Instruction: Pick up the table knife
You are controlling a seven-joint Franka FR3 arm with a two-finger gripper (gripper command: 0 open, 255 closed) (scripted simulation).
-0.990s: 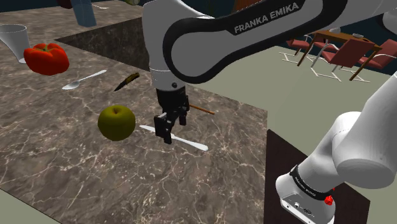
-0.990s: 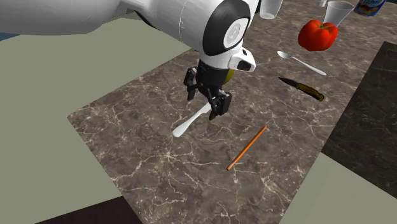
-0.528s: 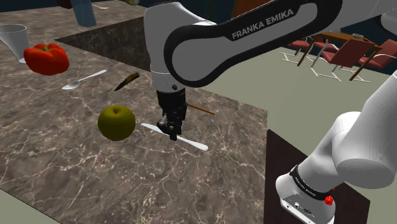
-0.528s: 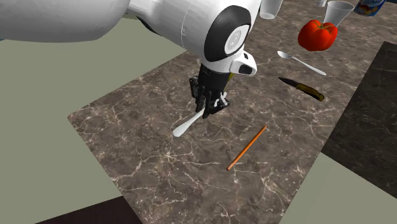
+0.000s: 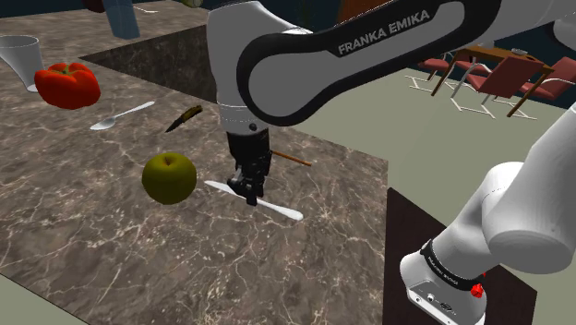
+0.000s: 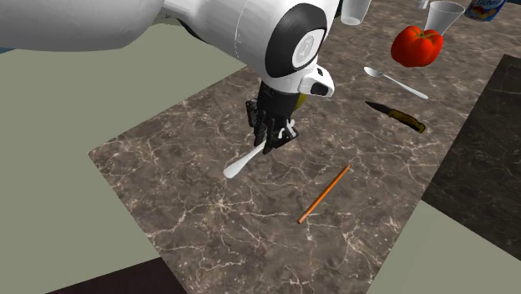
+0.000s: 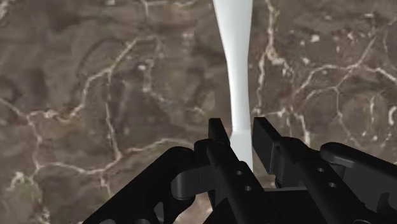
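On a brown, white-veined marble counter (image 5: 111, 231), red chairs (image 5: 489, 78) beyond, the black gripper (image 5: 249, 191) is clamped on the middle of the white table knife (image 5: 282, 209), whose length runs from near the green apple (image 5: 169, 177) toward the shoulder view's lower right.

the table knife (image 5: 280, 210) is plain white and slim, narrow at the middle and widening to a rounded end. it stretches low along the brown marbled counter (image 5: 92, 240), clasped at its narrow part by the black gripper (image 7: 240, 133). whether it touches the surface is unclear.
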